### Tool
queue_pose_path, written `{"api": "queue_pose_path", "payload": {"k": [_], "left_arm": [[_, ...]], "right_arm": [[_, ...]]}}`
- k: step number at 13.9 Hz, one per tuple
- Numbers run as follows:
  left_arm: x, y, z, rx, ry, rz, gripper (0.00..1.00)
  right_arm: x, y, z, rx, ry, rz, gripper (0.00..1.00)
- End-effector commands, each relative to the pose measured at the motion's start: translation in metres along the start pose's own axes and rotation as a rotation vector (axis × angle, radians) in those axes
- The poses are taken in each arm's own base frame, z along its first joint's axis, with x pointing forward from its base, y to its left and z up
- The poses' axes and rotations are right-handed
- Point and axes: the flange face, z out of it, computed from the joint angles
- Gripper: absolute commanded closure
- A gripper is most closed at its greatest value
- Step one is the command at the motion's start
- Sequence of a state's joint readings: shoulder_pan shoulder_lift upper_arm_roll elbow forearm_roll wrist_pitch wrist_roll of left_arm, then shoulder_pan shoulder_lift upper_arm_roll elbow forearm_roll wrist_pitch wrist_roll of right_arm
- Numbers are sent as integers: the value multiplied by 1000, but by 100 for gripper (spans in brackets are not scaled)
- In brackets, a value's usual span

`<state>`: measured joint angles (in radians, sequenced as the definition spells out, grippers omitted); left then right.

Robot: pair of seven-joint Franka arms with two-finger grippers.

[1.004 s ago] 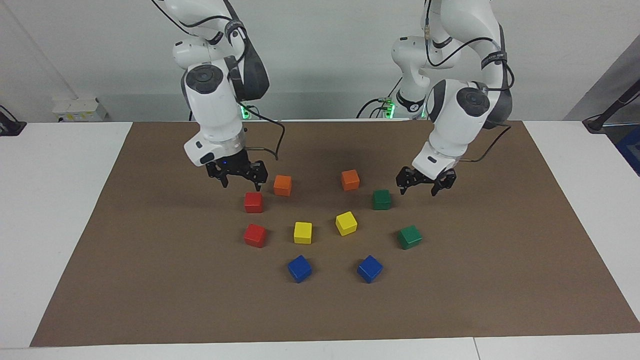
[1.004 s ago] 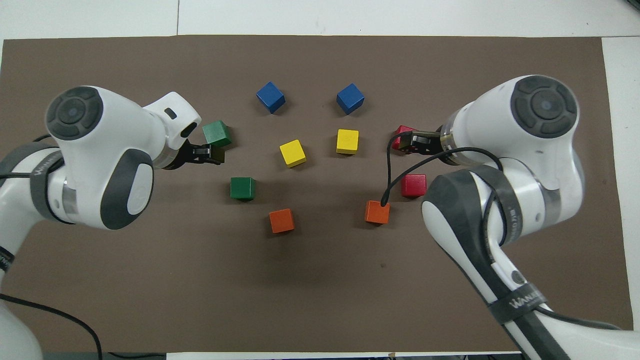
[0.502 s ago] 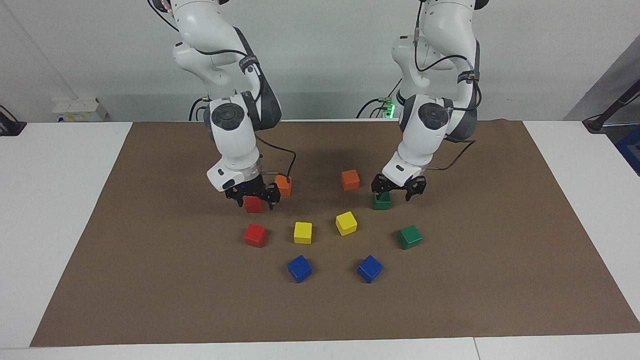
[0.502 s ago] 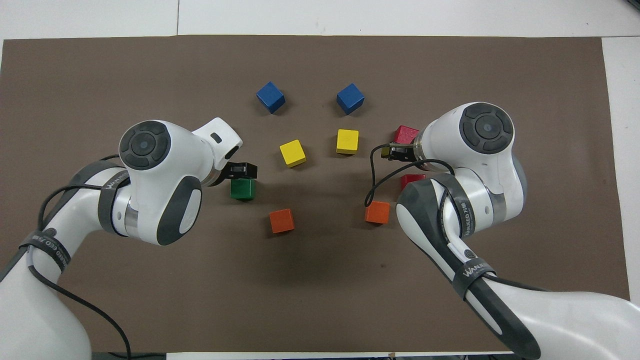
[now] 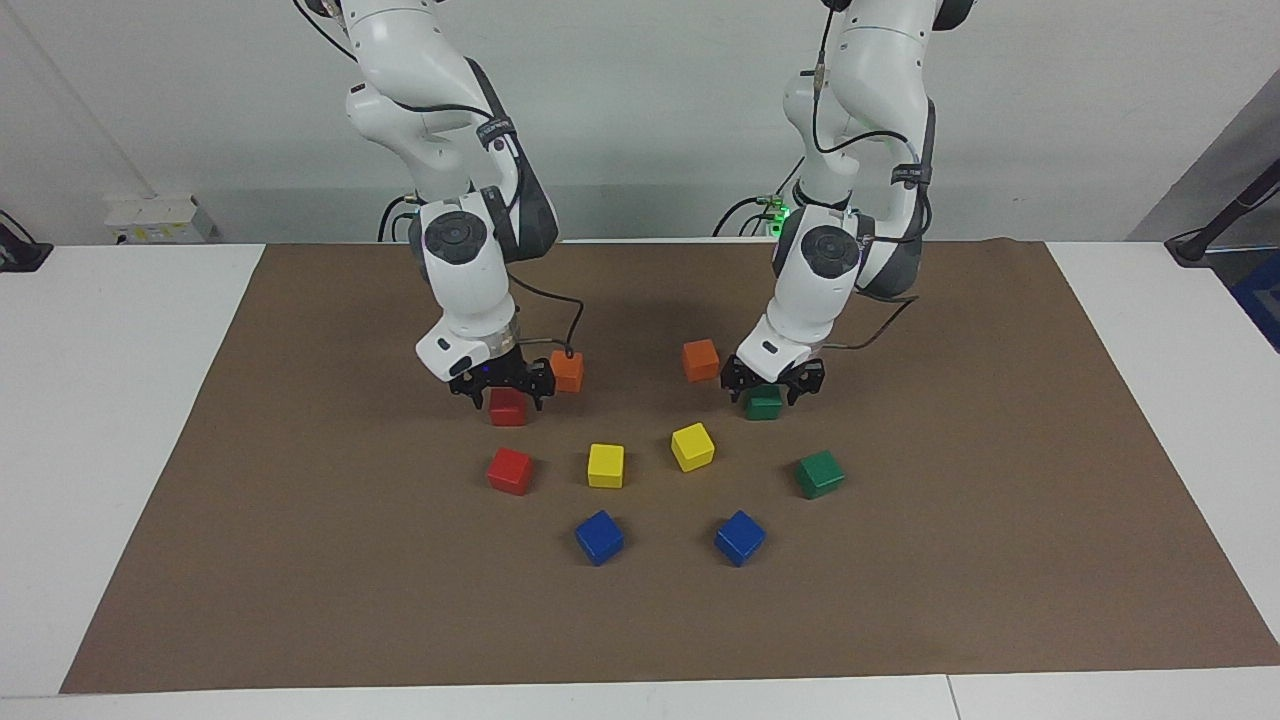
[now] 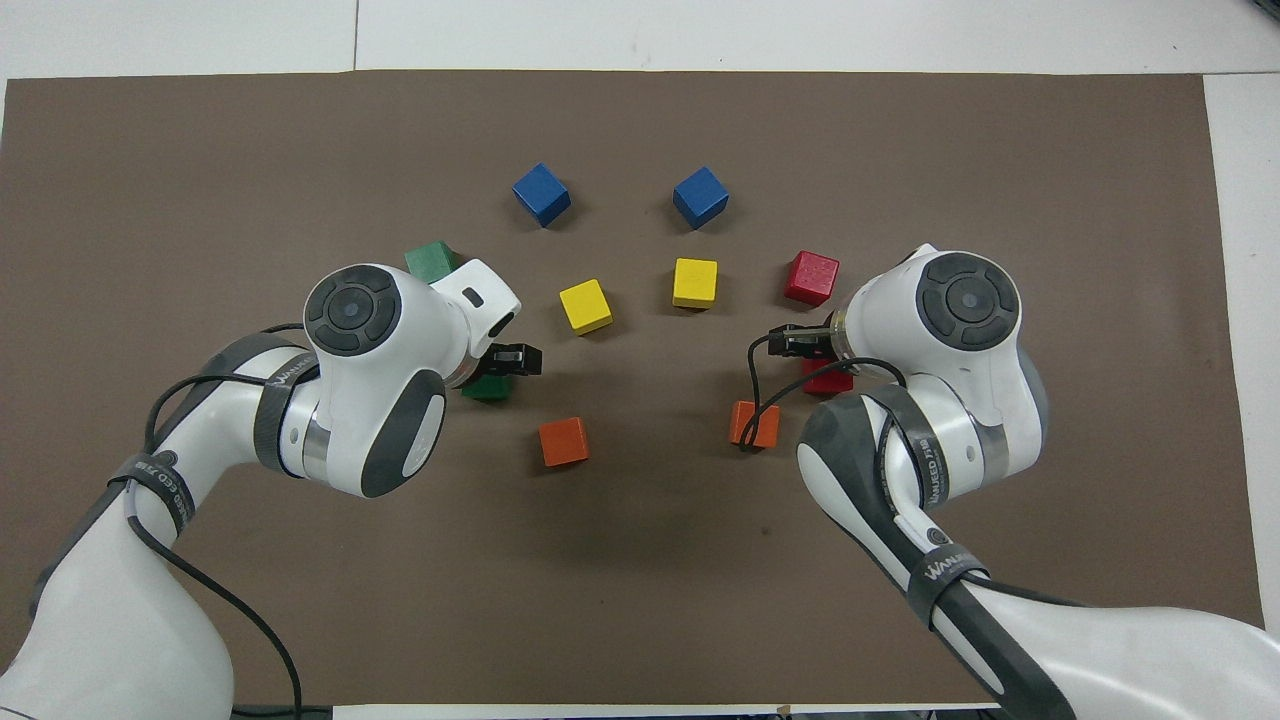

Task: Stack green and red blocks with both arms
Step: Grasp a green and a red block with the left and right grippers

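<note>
Red block (image 5: 507,408) and green block (image 5: 764,404) sit below open jaws.

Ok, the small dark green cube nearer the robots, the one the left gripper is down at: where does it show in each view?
Facing view: the dark green cube sits under the left gripper, just below the small orange cube in the picture.
Overhead view: only an edge of the dark green cube shows, beneath the left arm's wrist.
Shared landmark: the small tilted yellow cube, beside it toward the table's middle.
</note>
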<state>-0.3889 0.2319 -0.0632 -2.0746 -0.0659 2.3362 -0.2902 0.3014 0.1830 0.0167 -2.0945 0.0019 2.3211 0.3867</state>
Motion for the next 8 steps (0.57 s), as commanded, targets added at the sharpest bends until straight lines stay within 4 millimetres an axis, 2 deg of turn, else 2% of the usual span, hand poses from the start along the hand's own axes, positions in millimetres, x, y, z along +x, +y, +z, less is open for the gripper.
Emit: {"api": "queue_pose_path", "payload": {"k": [1, 4, 5, 6, 7, 8], "left_arm": [[-1, -1, 16, 10, 9, -4, 2], [-2, -2, 18, 21, 6, 8, 10], [-5, -3, 21, 24, -3, 7, 19], [-7, -3, 22, 34, -11, 15, 39], [-10, 0, 22, 43, -23, 25, 81], [-12, 1, 23, 51, -34, 34, 100]], "right_arm": [[-21, 9, 2, -2, 0, -30, 0], [-27, 19, 9, -8, -14, -70, 0], [-28, 21, 11, -6, -7, -69, 0], [-32, 21, 16, -2, 3, -69, 0], [-34, 22, 18, 7, 29, -70, 0], [-35, 23, 21, 13, 47, -69, 0]]}}
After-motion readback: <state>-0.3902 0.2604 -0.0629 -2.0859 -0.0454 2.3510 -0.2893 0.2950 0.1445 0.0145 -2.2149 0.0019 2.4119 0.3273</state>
